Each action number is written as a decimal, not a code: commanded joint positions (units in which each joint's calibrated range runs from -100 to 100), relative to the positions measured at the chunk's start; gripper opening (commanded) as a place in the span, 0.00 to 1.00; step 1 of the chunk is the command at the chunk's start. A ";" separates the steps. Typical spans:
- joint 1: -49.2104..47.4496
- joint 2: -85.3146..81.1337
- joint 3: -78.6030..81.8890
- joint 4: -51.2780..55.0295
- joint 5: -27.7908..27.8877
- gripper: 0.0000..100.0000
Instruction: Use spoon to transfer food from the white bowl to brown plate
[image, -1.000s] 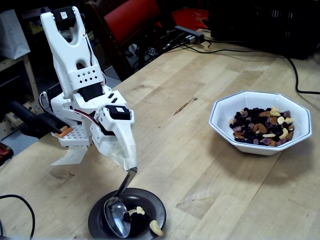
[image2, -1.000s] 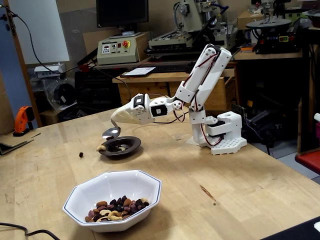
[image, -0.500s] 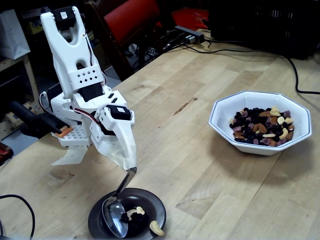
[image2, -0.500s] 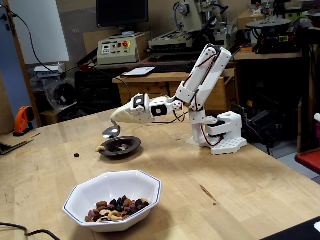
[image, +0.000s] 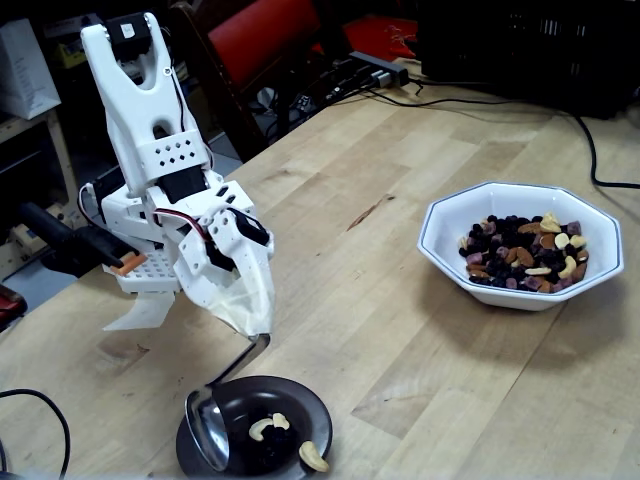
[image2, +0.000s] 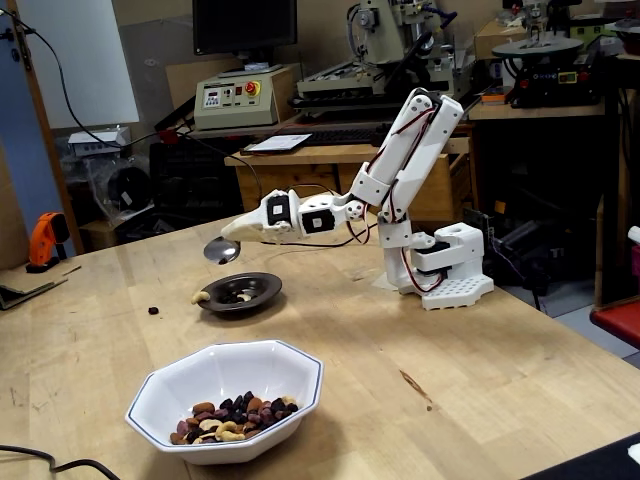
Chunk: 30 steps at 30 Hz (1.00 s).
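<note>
Hand (image: 245, 300) (image2: 243, 228): white plastic shell tapering to a point; finger state cannot be told, but the spoon (image: 208, 432) (image2: 219, 249) is fixed at its tip. Spoon: shiny metal, thin bent handle running down and left from the hand in one fixed view; oval bowl tilted on edge, hanging over the left rim of the brown plate (image: 300, 400) (image2: 262, 292), clear of it. Plate: small, round, dark, glossy, sunken centre, holding a few cashews and dark bits (image: 268, 430). One cashew (image2: 201, 297) lies at its left edge in the other view, a dark bit (image2: 153, 310) further left on the pale wooden surface (image: 420, 300). White bowl (image: 440, 240) (image2: 160, 395): octagonal, blue-lined rim, well apart, holding the nut-and-raisin food (image: 524, 252) (image2: 228, 415).
</note>
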<state>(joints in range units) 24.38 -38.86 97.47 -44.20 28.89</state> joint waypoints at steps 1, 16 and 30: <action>-0.60 -0.89 0.31 -0.54 1.03 0.04; -0.82 -0.98 -0.40 -1.10 1.66 0.04; -0.82 -1.07 -0.57 -1.18 -6.59 0.04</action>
<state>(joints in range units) 24.38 -38.86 97.47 -44.20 22.78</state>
